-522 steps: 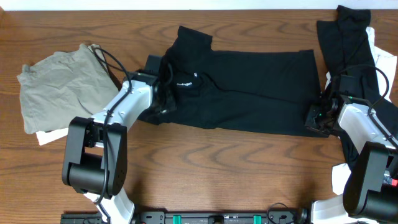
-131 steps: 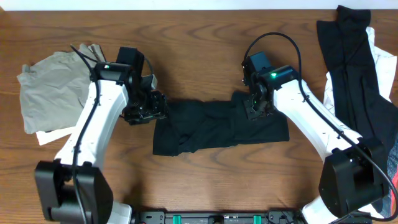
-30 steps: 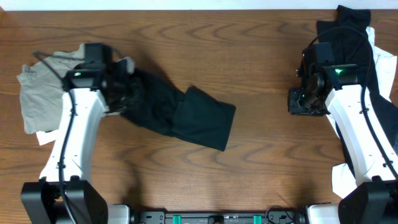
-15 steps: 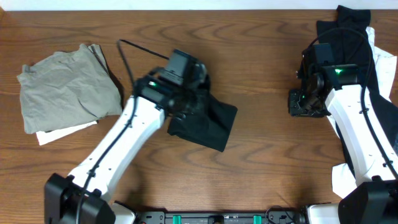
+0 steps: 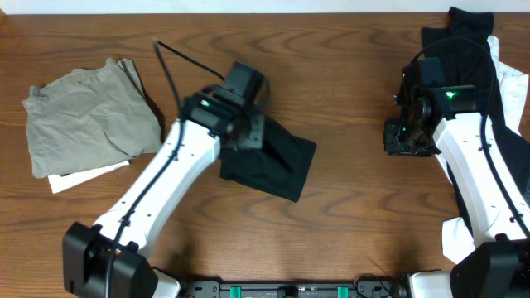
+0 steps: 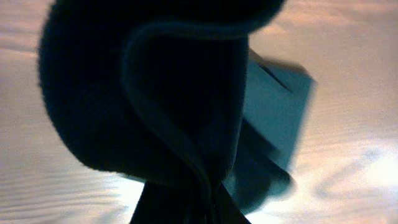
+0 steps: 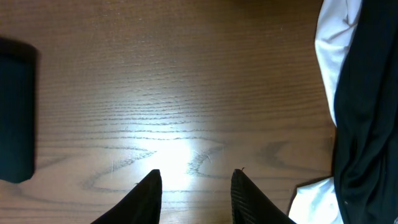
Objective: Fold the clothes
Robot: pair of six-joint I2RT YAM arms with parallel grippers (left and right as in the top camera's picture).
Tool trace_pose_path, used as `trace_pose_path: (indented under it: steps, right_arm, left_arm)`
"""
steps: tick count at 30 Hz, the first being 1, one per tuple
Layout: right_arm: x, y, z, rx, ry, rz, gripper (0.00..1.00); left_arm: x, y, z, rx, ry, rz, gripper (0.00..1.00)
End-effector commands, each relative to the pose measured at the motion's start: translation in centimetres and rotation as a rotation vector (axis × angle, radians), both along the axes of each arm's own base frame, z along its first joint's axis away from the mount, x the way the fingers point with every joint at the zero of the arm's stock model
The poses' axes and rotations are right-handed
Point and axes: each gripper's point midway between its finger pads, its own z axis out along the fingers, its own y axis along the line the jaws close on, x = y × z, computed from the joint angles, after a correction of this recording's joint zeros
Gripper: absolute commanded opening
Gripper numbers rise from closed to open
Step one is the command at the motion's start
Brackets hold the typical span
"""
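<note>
The left claw [image 5: 250, 139] is pinching shut on a fold of the black short-sleeved fabric T-shirt [image 5: 277, 165], which is partly lifted above the middle of the brown wooden counter [image 5: 348, 66]. If that claw is pulling away without releasing, it is probably risking dragging the layers apart and undoing the fold. The left wrist view is showing a hem bunched at the grip, hidden overhead beneath the arm. The right wrist view is showing the right claw [image 7: 196, 179] parted and empty over bare wood.

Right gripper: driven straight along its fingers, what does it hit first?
Likely the bare wooden table; the open right gripper aims between the folded black garment and the clothes pile.
</note>
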Motion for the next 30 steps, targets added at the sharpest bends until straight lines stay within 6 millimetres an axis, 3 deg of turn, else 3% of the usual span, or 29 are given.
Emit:
trace_pose_path:
  steps: [1, 8, 17, 20, 23, 30]
  right_arm:
    - [0.3, -0.1, 0.6, -0.002, -0.020, 0.009, 0.35]
    - [0.3, -0.1, 0.5, -0.003, -0.018, 0.009, 0.35]
    - [0.3, -0.1, 0.5, -0.002, -0.018, 0.009, 0.35]
    - [0.2, 0.9, 0.5, 0.052, -0.013, 0.047, 0.35]
    - [0.2, 1.8, 0.5, 0.098, -0.012, 0.072, 0.35]
    - [0.3, 1.8, 0.5, 0.098, -0.015, 0.072, 0.35]
  left_arm:
    - [3.1, 3.6, 3.0, 0.124, -0.145, 0.052, 0.08]
    - [4.9, 4.5, 4.0, 0.138, -0.212, 0.046, 0.08]
    - [4.2, 4.7, 3.5, 0.182, -0.187, -0.029, 0.08]
    - [4.1, 4.6, 3.5, 0.188, -0.186, -0.043, 0.08]
    - [4.0, 4.1, 3.5, 0.182, -0.187, -0.059, 0.07]
    - [2.6, 0.5, 3.2, 0.171, -0.188, -0.157, 0.08]
